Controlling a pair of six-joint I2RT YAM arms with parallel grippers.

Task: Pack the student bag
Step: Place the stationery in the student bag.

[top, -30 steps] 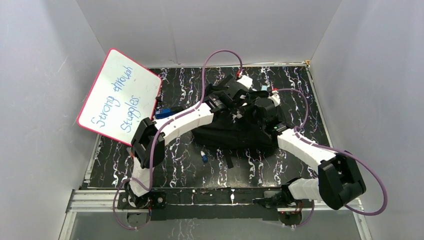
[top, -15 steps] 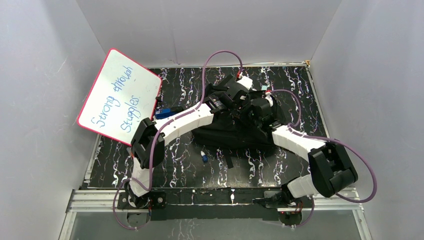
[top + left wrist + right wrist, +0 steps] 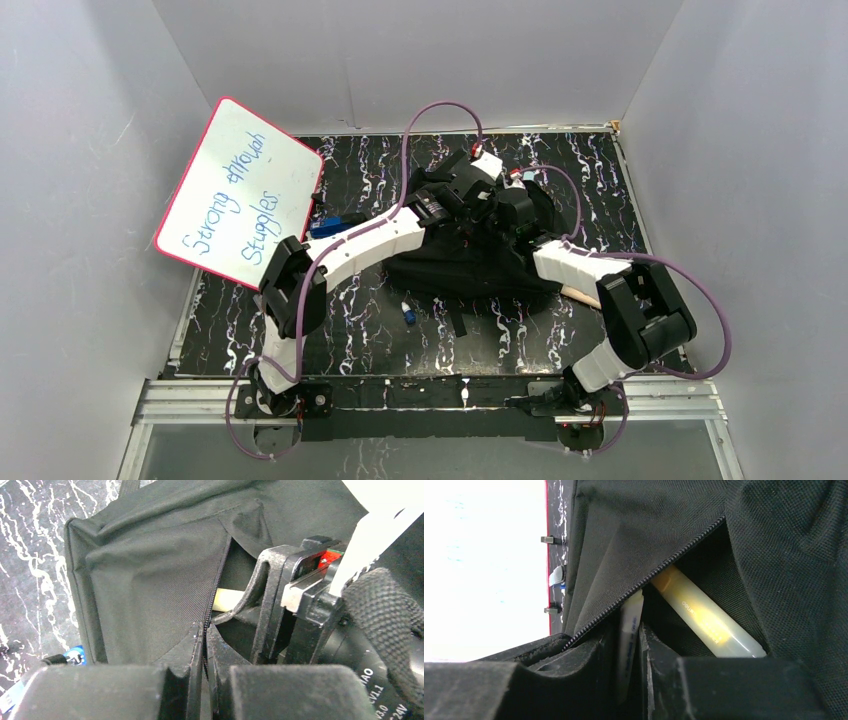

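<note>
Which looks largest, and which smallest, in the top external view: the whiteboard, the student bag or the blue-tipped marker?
1. whiteboard and student bag: too alike to rank, as the arms hide part of the bag.
2. blue-tipped marker: clearly smallest.

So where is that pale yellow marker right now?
In the right wrist view the pale yellow marker lies inside the student bag, just past its open zipper, right of a white pen.

We see the student bag [image 3: 470, 272] mid-table [image 3: 600, 180]. Whiteboard [image 3: 240, 195] at its 9 o'clock, leaning on the left wall [image 3: 90, 200]. Small marker [image 3: 408, 314] on the table at 7 o'clock. Over the bag, the left gripper [image 3: 205, 652] is on the pocket [image 3: 150, 580] lip and the right gripper [image 3: 629, 647] at the opening. A pen [image 3: 630, 622] sits between its fingers, a tube [image 3: 704, 617] inside the pocket.
</note>
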